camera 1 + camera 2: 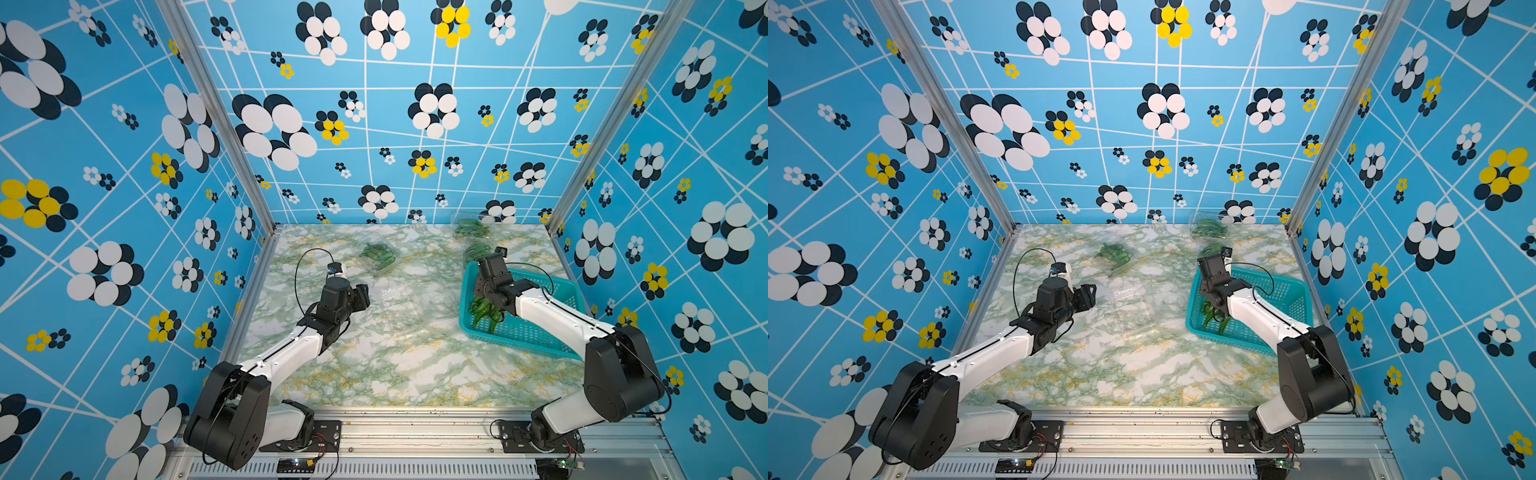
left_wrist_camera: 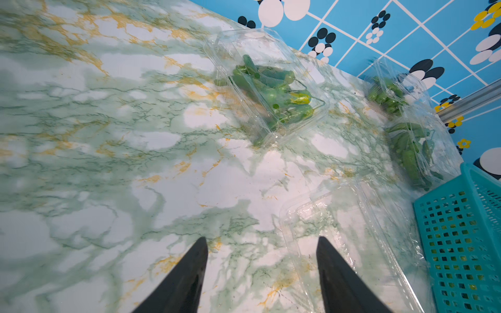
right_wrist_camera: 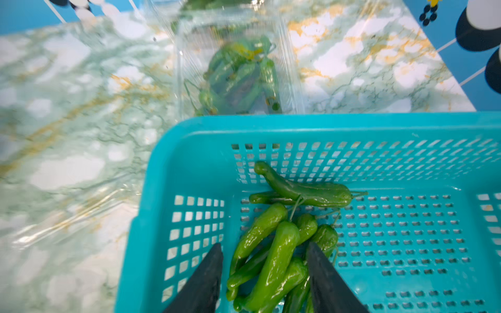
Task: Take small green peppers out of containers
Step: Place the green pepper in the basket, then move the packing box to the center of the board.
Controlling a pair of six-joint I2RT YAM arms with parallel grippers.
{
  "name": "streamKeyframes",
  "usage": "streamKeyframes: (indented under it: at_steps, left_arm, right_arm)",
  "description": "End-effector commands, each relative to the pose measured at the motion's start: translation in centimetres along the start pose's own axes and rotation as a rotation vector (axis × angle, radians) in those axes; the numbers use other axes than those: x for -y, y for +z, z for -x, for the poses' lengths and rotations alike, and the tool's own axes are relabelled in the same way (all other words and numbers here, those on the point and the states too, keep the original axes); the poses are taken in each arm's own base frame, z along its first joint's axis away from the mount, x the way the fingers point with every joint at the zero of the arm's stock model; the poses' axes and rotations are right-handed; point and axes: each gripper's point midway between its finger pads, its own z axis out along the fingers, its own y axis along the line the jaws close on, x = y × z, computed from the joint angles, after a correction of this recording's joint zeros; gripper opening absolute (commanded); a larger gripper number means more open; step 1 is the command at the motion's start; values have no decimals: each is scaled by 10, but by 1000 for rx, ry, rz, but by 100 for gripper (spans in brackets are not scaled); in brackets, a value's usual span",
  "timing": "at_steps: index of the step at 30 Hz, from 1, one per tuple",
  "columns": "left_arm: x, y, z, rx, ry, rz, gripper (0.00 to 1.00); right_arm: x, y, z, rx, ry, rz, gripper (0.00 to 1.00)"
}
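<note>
- Looking down in both top views, we see the right gripper held above the teal basket, which stands at the right side of the marbled table.
- In the right wrist view its fingers are spread, and a bunch of small green peppers lies on the basket floor between them. The fingers are above the bunch, and we see no pinch.
- The left gripper hangs over the middle of the table, fingers wide apart with nothing between them. One finger sits over the edge of an empty container.
- Farther back, a second container rests on the table with peppers inside, well apart from the basket.
- At the far right of the table we find a third container near the back wall and a fourth container, both filled with peppers. The fourth lies just beside the basket's far rim.
- We cannot tell whether the lids of the filled boxes are latched.
</note>
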Motion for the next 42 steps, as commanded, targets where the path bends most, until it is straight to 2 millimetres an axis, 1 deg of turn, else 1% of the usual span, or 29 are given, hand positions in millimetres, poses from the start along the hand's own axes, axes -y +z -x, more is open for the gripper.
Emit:
streamKeyframes:
  at_steps: [1,3,6,8,10,11,13,14,16,17,18,20,23,26,27,30,31,35,37,39,42]
  left_arm:
    - [-8,-3,19,60,-12,58,71]
    - [-6,0,25,46,27,76,72]
    - [-2,9,36,30,74,79,70]
    - [0,17,45,24,89,63,69]
    - [5,28,58,40,109,48,69]
    - [2,35,63,43,107,57,69]
    - [1,52,76,26,88,35,70]
    - [2,63,87,14,69,20,70]
    - [1,88,100,-39,38,-3,70]
    - [-1,101,100,-78,27,-11,68]
    - [3,113,109,-98,15,-32,68]
    - [3,142,109,-170,-4,-73,67]
    - [-3,176,113,-229,-54,-109,66]
    - [-11,201,111,-262,-80,-117,66]
    - [-14,207,109,-271,-75,-112,66]
    - [-24,221,105,-278,-66,-89,66]
    - [-26,223,105,-276,-68,-87,66]
    - [-28,231,102,-267,-71,-90,66]
    - [-31,233,100,-264,-80,-86,67]
    - [-29,234,98,-267,-83,-99,67]
    - [-29,232,98,-258,-90,-104,67]
  right_arm:
    - [-17,-17,12,57,-21,102,53]
    - [-42,-26,15,75,-50,201,54]
    - [-86,-35,11,47,-118,354,55]
    - [-109,-39,5,30,-152,395,55]
    - [-137,-46,-1,20,-191,457,55]
    - [-144,-47,-1,32,-188,446,56]
    - [-155,-51,1,62,-187,401,58]
    - [-165,-52,2,56,-213,405,58]
    - [-182,-49,6,18,-239,413,58]
    - [-193,-48,9,-3,-264,433,58]
    - [-207,-45,15,-17,-278,445,57]
    - [-226,-41,22,-42,-275,466,57]
    - [-252,-30,30,-83,-215,501,56]
    - [-277,-21,32,-108,-132,567,57]
    - [-282,-17,34,-114,-104,577,57]
    - [-290,-4,43,-121,-39,568,58]
    - [-292,8,38,-137,-21,552,58]
    - [-310,31,39,-190,64,598,59]
    - [-316,42,35,-216,95,593,59]
    - [-318,54,30,-237,114,573,59]
    - [-310,64,28,-212,96,521,59]
